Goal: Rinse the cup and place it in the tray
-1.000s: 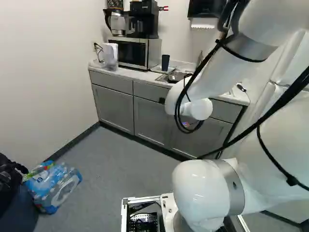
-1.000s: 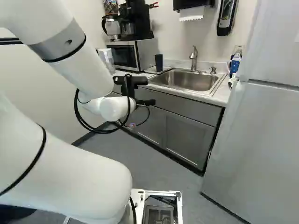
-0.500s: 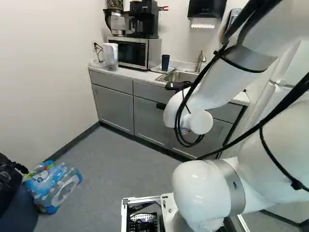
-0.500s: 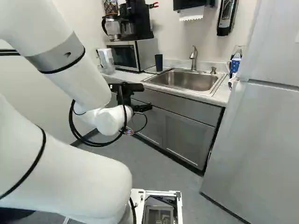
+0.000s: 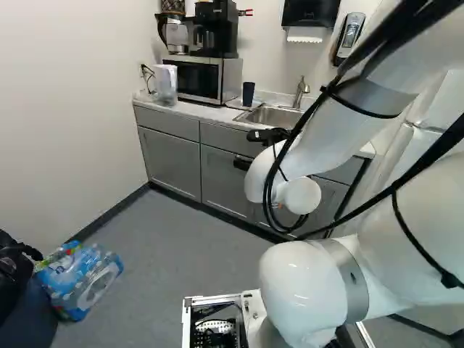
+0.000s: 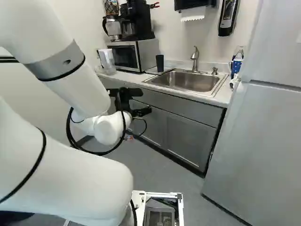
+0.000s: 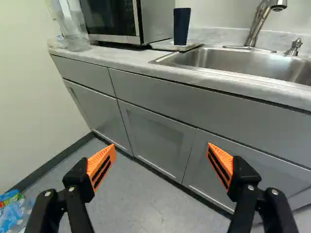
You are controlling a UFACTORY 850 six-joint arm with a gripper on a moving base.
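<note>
End effector (image 6: 145, 101) wide open, holding nothing; slotted orange pads (image 7: 99, 161). Dark tapered cup (image 7: 181, 26) upright on flat pale tray (image 7: 161, 45), beside steel sink (image 7: 243, 61), mottled tabletop (image 7: 121, 56).

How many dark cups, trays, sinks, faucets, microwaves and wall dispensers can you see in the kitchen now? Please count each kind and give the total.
Dark cup: 1
Tray: 1
Sink: 1
Faucet: 1
Microwave: 1
Wall dispensers: 2
Total: 7
</note>
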